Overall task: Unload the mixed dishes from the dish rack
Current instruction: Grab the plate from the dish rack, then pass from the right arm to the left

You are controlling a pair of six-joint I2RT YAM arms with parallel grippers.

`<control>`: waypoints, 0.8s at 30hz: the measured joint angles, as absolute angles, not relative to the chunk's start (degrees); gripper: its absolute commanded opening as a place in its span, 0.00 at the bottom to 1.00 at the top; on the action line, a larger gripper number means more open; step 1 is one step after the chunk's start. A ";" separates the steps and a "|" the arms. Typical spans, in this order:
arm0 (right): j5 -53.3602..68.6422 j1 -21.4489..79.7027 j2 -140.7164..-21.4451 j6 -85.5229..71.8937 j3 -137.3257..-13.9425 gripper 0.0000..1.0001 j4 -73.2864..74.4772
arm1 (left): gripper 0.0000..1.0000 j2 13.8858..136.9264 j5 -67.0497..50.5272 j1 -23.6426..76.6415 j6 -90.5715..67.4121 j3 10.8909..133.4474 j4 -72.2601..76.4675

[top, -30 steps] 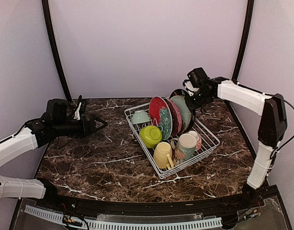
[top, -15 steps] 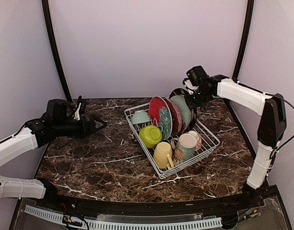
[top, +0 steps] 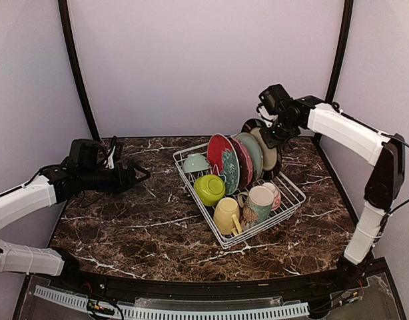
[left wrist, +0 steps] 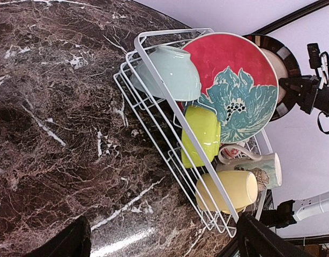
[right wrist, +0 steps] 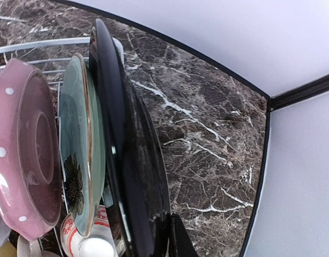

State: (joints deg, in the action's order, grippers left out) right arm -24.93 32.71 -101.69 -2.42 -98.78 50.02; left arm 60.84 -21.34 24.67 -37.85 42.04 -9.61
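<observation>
Inside dish rack (top: 292,200): upright plates (top: 224,159), lime bowl (top: 209,189), yellow mug (top: 226,215)

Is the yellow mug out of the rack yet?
No, the yellow mug sits inside the dish rack at its near corner, beside the cream patterned mug.

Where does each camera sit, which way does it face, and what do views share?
Top external: above, behind the bases, looking down at the dish rack on the table; both arms show, left fingers spread, right fingers on the dark plate.
Left wrist: low at the table's left, facing the rack's side; both left fingers at bottom.
Right wrist: above the rack's far end, looking down along the dark plate; one finger behind it.
Shared: top and left wrist both show the rack and right arm.
</observation>
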 measured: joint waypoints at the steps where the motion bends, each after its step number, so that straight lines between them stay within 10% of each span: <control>1: -25.61 32.73 -100.86 -2.22 -98.78 0.00 50.30 | 0.94 61.10 -21.34 24.67 -37.95 42.04 -9.50; 24: -12.32 18.72 -83.42 -14.74 -97.43 0.00 50.11 | 0.99 65.80 -26.22 24.67 -40.58 43.97 -3.22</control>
State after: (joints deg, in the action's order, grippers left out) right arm -12.32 18.72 -83.42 -14.74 -97.43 50.11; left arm 65.80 -26.22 24.67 -40.58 43.97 -3.22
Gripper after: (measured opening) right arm 0.078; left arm 0.989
